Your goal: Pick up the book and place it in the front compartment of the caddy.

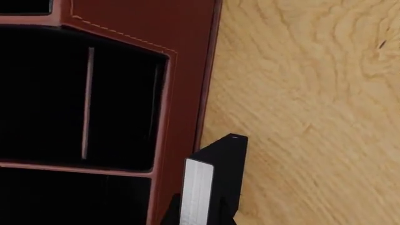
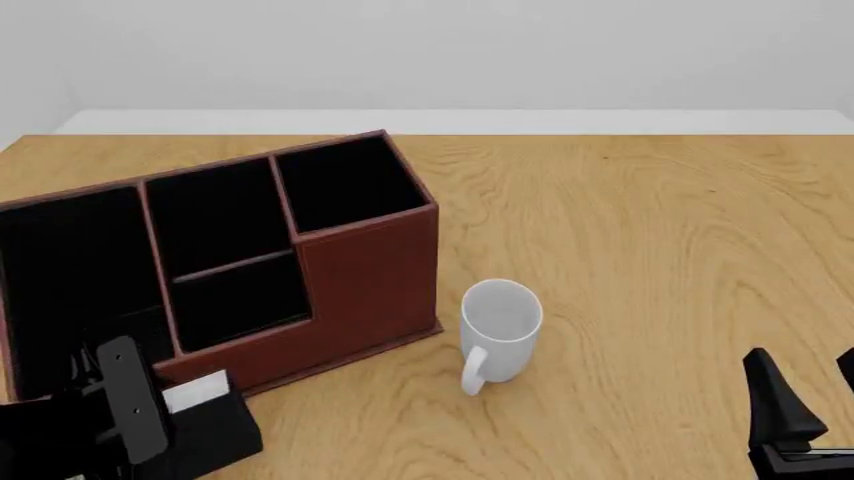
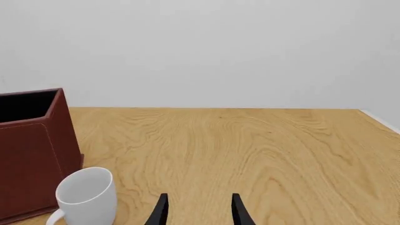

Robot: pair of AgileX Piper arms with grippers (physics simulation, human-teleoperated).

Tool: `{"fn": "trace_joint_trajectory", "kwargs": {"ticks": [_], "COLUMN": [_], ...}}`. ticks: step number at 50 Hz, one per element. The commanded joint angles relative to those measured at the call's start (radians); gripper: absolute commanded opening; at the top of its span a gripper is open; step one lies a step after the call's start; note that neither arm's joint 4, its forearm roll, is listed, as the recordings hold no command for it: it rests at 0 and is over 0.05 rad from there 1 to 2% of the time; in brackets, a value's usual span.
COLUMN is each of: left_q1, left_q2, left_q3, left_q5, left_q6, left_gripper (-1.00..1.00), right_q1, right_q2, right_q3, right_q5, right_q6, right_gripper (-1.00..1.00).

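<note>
Evidently the book (image 2: pixel 203 392) was held in the left gripper (image 2: pixel 187 425) near the front-left corner of the table (image 2: pixel 641 240), raised just outside the caddy's front wall; its white page-edge band showed beside the black cover. In the left wrist view the book (image 1: pixel 212 183) projected from between the jaws, which were closed on it, and lay over bare wood just beside the caddy's (image 1: pixel 187 70) outer wall, not yet over any pocket. Whether it cleared the wall top in height could not be judged.

The step in hand appeared to be the carry toward the front compartment (image 2: pixel 240 300), the nearer of the two middle pockets in the front view. To perform it well, the book should be lifted above the low front wall, moved inward until it sat squarely over the pocket, aligned with its long side parallel to the divider, then lowered before release. A tilted book could catch on the rim.

The white mug (image 2: pixel 501 330) stood just right of the caddy (image 2: pixel 367 280), apart from it. The right gripper (image 3: pixel 198 211) rested low at the near right, jaws apart and empty.
</note>
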Motion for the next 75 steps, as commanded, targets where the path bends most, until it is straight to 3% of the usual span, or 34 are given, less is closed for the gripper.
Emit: {"fn": "trace_joint_trajectory", "kwargs": {"ticks": [1, 16, 30, 37, 46, 52, 61, 63, 75], "left_q1": [-0.021, 0.001, -0.012, -0.103, -0.171, -0.237, -0.255, -0.233, -0.214], "left_q2": [0.021, 0.011, -0.119, -0.215, -0.298, -0.328, -0.336, -0.333, -0.191], "left_q3": [0.031, 0.034, -0.027, -0.074, -0.122, -0.207, -0.336, -0.348, -0.522], "left_q5": [-0.019, -0.009, 0.157, 0.263, 0.363, 0.423, 0.498, 0.495, 0.432], "left_q6": [0.006, 0.068, 0.137, 0.080, 0.070, 0.035, 0.076, 0.114, 0.182], "left_gripper": [-1.00, -1.00, -1.00, -1.00, -1.00, -1.00, -1.00, -1.00, -1.00], "right_q1": [0.000, 0.000, 0.000, 0.000, 0.000, 0.000, 0.000, 0.000, 0.000], "right_q2": [0.000, 0.000, 0.000, 0.000, 0.000, 0.000, 0.000, 0.000, 0.000], "right_q3": [0.000, 0.000, 0.000, 0.000, 0.000, 0.000, 0.000, 0.000, 0.000], "right_q5": [0.000, 0.000, 0.000, 0.000, 0.000, 0.000, 0.000, 0.000, 0.000], "right_q6": [0.000, 0.000, 0.000, 0.000, 0.000, 0.000, 0.000, 0.000, 0.000], "right_gripper": [1.00, 1.00, 1.00, 1.00, 1.00, 1.00, 1.00, 1.00, 1.00]}}
